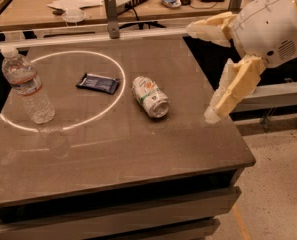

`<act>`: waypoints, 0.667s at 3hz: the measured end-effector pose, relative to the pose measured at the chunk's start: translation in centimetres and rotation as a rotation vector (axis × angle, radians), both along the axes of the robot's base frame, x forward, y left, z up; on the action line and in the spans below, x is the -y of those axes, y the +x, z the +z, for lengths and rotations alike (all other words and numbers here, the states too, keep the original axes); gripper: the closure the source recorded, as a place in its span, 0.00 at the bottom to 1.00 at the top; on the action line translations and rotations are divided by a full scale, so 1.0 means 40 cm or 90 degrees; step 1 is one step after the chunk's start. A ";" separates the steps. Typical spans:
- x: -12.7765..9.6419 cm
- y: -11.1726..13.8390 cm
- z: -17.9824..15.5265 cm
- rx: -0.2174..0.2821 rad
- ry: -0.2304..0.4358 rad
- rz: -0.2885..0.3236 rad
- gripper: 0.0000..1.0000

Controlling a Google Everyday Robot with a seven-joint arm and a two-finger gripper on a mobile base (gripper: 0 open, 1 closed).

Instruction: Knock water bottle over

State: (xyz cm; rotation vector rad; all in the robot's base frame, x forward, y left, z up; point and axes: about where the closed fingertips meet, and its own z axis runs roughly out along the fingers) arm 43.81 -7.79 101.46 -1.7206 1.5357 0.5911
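The water bottle [27,86], clear ribbed plastic with a white cap and a pale label band, stands upright at the left side of the dark table [138,149]. It sits on the edge of a white light ring. My gripper [200,73] hangs over the table's right edge, far right of the bottle. Its two cream fingers [233,91] are spread wide, open and empty.
A dented white-and-green can [150,96] lies on its side mid-table, between the gripper and the bottle. A dark blue packet [98,83] lies inside the ring. A metal rail with posts [110,14] runs along the table's far edge, with a cluttered desk behind it.
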 end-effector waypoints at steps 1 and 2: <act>0.000 0.000 0.000 0.000 0.000 0.000 0.00; -0.075 0.018 -0.013 -0.001 0.054 0.007 0.00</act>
